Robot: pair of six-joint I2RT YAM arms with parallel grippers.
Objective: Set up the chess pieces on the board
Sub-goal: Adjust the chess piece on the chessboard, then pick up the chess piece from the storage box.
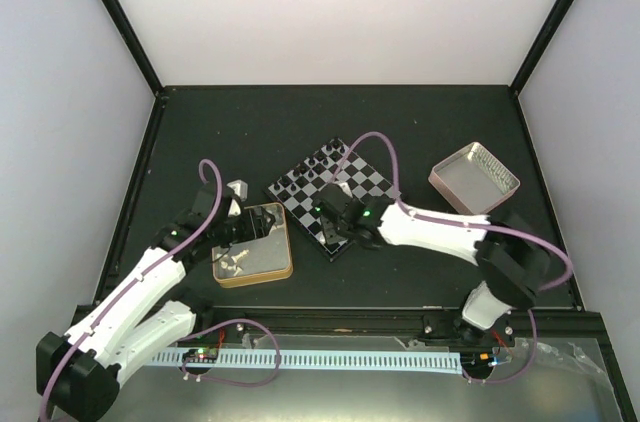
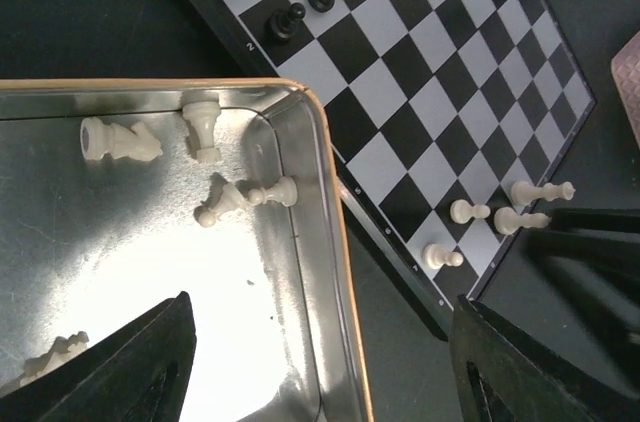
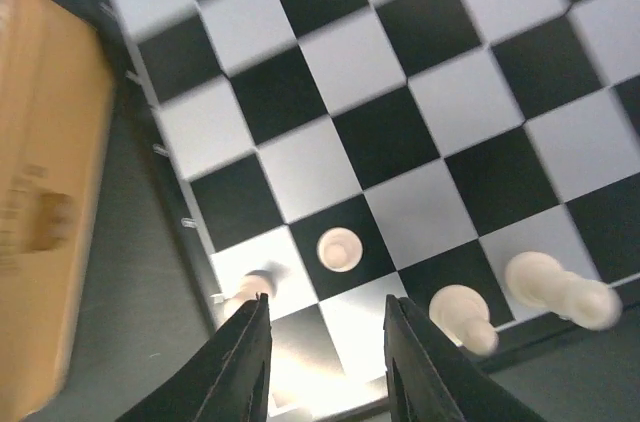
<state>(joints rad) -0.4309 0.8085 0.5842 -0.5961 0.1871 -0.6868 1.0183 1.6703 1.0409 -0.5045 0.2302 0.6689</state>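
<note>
Top external view: the board (image 1: 365, 177) sits in the middle of the dark table (image 1: 250, 132), turned like a diamond. Black chess pieces (image 1: 312, 168) stand along its far left edge. A gold-rimmed tin (image 1: 262, 277) lies just left of the board. A pinkish tray (image 1: 455, 195) sits well off to the right. The left gripper (image 1: 243, 230) hangs over the tin. The right gripper (image 1: 335, 230) hangs over the near corner of the board.

Left wrist view: the left claw is let go, with its two fingers far apart and nothing between them. Under it is the shiny floor of the tin. Some white pieces (image 2: 245, 197) lie there on their sides, most of them near the tin's corner next to the board. One more peeks out by the left finger. On the board, four white ones stand close together in one corner. The black ones stand in two short rows at the far end. All the squares in between are bare.

Right wrist view: the right claw is let go too. Its fingers are apart, and only the board shows in the gap. The same four white ones stand around the fingertips at the board's corner. One is just beside the left finger but not in the gap, so nothing is being held.

I think the job is only partly done. Some black ones are in place, but only four white ones are up. The white ones in the tin need to be picked up and stood on the board. I cannot see where any other pieces are.
</note>
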